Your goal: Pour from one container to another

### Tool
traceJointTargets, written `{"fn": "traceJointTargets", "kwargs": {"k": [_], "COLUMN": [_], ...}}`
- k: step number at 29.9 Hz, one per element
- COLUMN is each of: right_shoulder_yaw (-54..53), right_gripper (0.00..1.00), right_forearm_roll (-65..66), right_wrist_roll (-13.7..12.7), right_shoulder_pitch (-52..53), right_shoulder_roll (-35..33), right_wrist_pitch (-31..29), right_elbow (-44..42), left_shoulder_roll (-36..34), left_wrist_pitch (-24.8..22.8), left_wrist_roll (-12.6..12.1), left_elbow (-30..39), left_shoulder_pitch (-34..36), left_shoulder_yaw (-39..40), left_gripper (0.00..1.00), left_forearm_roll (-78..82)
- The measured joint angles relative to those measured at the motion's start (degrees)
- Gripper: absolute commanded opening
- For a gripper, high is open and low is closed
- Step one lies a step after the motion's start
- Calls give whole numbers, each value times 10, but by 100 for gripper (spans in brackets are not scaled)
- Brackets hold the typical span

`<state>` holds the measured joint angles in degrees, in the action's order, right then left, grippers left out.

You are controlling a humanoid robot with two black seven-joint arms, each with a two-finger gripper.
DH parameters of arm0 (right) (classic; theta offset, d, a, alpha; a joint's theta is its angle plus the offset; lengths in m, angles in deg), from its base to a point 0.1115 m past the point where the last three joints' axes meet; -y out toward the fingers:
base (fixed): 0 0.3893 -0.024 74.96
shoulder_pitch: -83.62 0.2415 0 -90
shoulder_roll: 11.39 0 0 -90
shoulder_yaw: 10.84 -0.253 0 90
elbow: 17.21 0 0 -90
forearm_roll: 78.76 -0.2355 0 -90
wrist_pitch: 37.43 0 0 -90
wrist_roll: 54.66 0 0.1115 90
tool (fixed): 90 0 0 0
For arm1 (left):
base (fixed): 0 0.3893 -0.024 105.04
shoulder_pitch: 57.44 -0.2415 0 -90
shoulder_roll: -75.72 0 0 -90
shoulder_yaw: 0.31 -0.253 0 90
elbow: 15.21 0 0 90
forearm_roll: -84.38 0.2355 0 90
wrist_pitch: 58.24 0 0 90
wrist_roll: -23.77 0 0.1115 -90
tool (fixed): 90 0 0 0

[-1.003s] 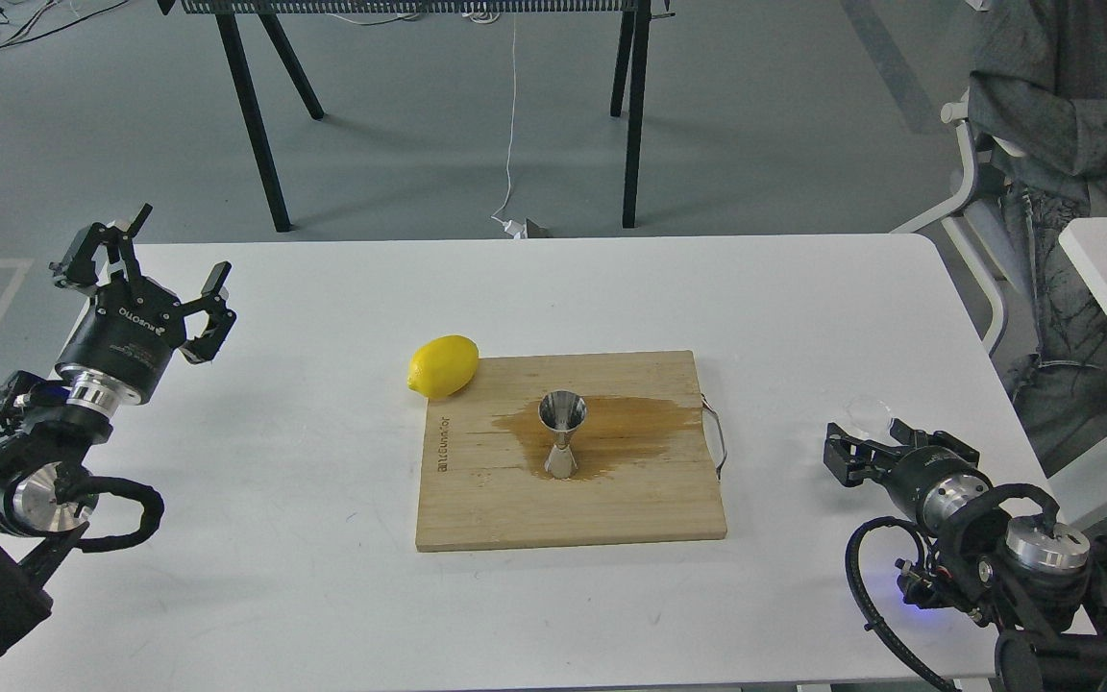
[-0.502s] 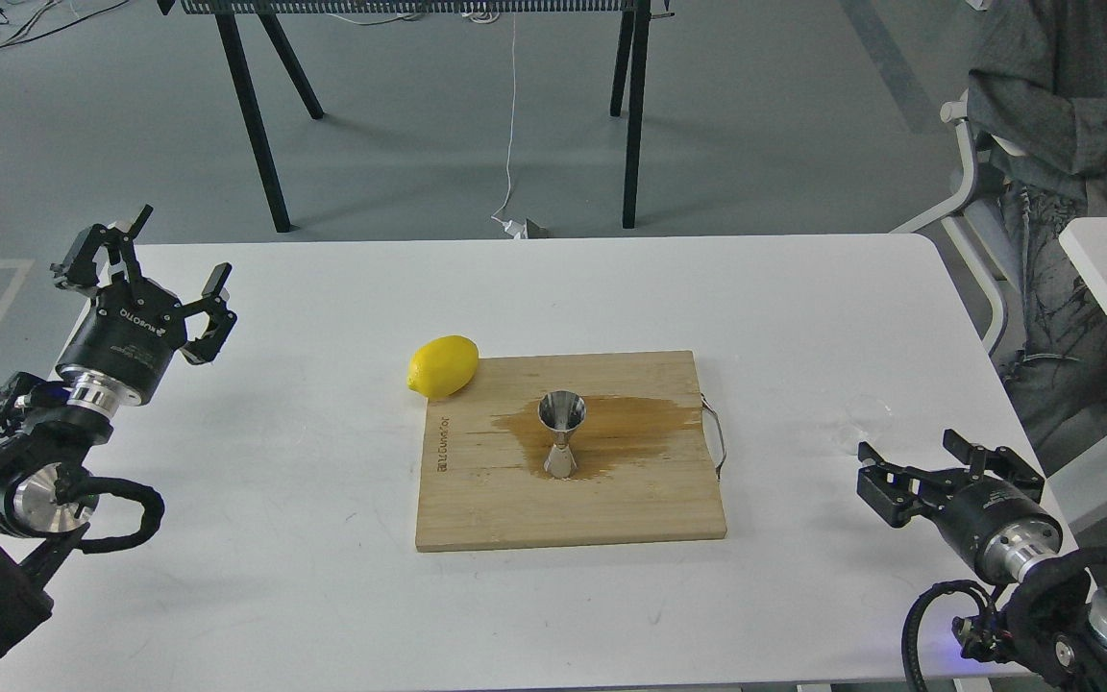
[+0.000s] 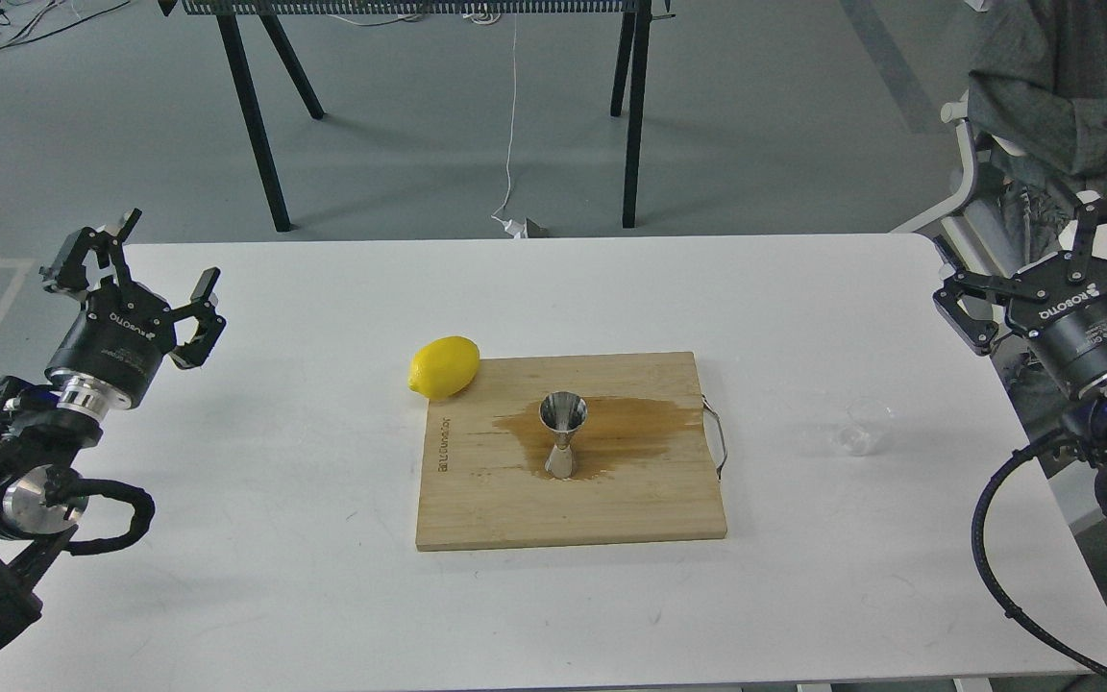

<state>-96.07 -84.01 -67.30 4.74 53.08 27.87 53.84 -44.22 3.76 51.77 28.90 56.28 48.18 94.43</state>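
Observation:
The steel jigger [image 3: 562, 434] stands upright in the middle of the wooden cutting board [image 3: 496, 509], inside a brown wet stain [image 3: 635, 428]. The small clear cup [image 3: 863, 426] sits upright on the white table to the right of the board, with nothing touching it. My right gripper [image 3: 1048, 264] is raised above the table's right edge, up and to the right of the cup, open and empty. My left gripper [image 3: 131, 279] hovers open over the table's left edge, far from both containers.
A yellow lemon [image 3: 444, 366] lies against the board's far left corner. The board has a metal handle [image 3: 715, 447] on its right side. A seated person [image 3: 1063, 86] and a chair are beyond the right edge. Black table legs [image 3: 256, 125] stand behind the table.
My right gripper let go of the clear cup, drew back, then rose up and to the right, leaving the cup standing on the table. The left gripper shifted slightly left.

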Motion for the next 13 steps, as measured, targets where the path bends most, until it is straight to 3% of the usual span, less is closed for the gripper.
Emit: {"fn": "traceJointTargets", "kwargs": {"k": [5, 13], "right_shoulder_yaw": [49, 46], "right_gripper": [98, 97], "right_forearm_roll": [4, 4], "right_wrist_roll": [-5, -2], "right_shoulder_pitch": [85, 103], "right_shoulder_roll": [17, 65], "right_wrist_pitch": [-32, -33], "right_elbow": [-129, -159], "left_shoulder_roll": [-2, 4], "left_wrist_pitch": [0, 0], "left_wrist_roll": [0, 0], "left_elbow": [0, -3], "left_shoulder_pitch": [4, 4], "left_shoulder_yaw": [0, 0], "left_gripper": [94, 94], "left_forearm_roll": [1, 1]}}
